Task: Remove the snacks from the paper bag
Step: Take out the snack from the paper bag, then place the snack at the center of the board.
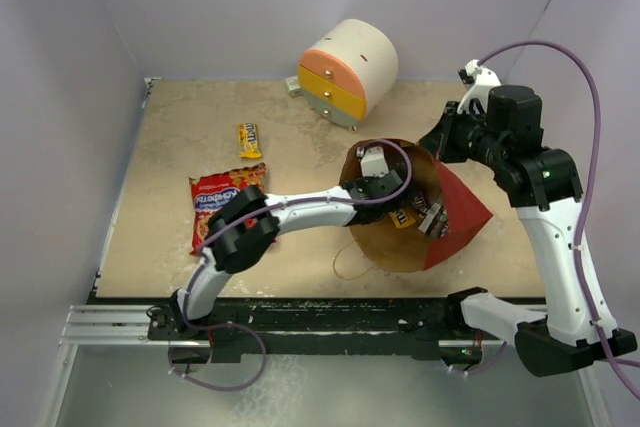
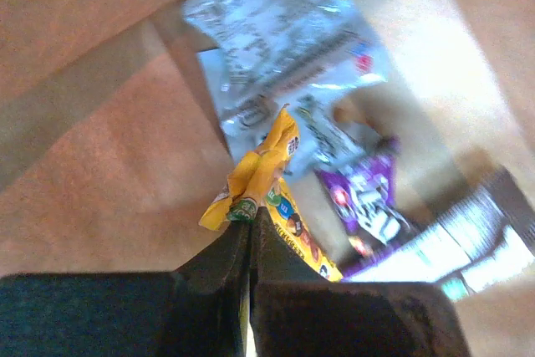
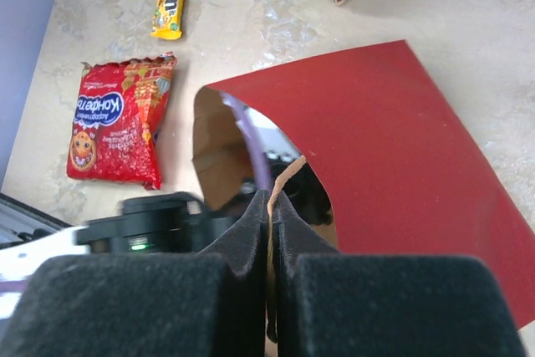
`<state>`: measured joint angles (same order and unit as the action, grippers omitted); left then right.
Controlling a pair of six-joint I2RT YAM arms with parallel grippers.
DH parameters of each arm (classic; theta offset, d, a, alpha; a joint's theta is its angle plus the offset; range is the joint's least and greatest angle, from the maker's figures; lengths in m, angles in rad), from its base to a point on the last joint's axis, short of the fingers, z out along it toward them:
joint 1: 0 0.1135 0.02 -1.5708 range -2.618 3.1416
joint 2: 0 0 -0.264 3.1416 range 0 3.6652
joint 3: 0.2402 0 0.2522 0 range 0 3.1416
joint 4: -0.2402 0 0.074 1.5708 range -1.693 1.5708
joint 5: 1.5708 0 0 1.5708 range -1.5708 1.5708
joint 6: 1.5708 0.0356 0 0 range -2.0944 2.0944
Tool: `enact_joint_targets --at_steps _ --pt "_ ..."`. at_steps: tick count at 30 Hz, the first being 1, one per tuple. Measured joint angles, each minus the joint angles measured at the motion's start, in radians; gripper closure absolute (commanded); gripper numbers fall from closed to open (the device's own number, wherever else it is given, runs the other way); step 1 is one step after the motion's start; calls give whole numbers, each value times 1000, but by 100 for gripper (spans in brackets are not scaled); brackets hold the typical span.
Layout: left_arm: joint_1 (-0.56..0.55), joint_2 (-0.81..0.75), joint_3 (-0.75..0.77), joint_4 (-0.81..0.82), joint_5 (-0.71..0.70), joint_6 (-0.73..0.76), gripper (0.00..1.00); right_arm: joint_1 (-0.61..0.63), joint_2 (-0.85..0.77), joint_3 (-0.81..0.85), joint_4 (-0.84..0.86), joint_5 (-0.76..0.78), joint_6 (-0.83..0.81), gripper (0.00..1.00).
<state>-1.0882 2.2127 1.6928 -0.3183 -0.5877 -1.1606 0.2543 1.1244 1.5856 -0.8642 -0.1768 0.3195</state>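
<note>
The paper bag [image 1: 455, 209] lies on its side, red outside, brown inside, its mouth facing left. My left gripper [image 2: 252, 213] is deep inside it, shut on the crumpled end of a yellow candy packet [image 2: 266, 160]. Beyond it lie a crinkly silver foil packet [image 2: 284, 48], a purple candy packet [image 2: 368, 194] and another silvery packet [image 2: 472, 240]. My right gripper [image 3: 269, 198] is shut on the bag's brown rim [image 3: 288, 171], holding the mouth up. On the table outside lie a red crisp packet [image 1: 225, 202] and a small yellow candy packet [image 1: 249, 140].
A round white cabinet [image 1: 348, 72] with orange and yellow drawers stands at the back, just beyond the bag. The bag's thin string handle [image 1: 345, 267] trails on the table near the front edge. Purple walls close in the left, back and right.
</note>
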Motion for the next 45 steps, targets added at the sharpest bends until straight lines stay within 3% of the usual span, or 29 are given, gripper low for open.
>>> enact_joint_targets --at_steps 14,22,27,34,39,45 --pt "9 -856 -465 93 494 356 100 0 -165 -190 127 2 7 100" --pt "61 -1101 -468 -114 558 494 100 0 -138 -198 174 33 -3 100" --pt "235 -1058 -327 -298 535 620 100 0 -94 -148 193 90 -57 100" --pt "595 -828 -188 -515 502 838 100 0 -91 -137 207 137 -108 100" --pt "848 -670 -180 -522 459 975 100 0 -91 -136 204 139 -118 100" --pt "1006 -459 -93 -435 490 1087 100 0 -72 -88 171 141 -147 100"
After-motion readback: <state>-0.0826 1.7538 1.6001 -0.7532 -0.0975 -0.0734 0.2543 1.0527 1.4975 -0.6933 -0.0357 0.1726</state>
